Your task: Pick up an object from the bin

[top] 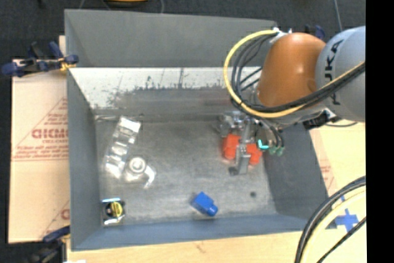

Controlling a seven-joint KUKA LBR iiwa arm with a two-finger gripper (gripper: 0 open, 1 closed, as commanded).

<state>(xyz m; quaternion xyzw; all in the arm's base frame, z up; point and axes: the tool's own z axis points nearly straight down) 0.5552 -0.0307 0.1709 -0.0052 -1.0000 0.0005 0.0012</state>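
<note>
Gripper (241,164) sits low over an orange-red object (229,145), up and right of the blue block (204,204). Gripper open or closed: cannot tell. Clear plastic bottle (126,156) lies up-left of the block.

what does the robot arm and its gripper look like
The arm is rounded silver-grey with black KUKA lettering and an orange cover at the wrist. Yellow and black cables loop around that cover. The gripper is small, grey metal.

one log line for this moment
gripper | over orange-red thing, right of bin | blue block lower middle | clear plastic piece left
</note>
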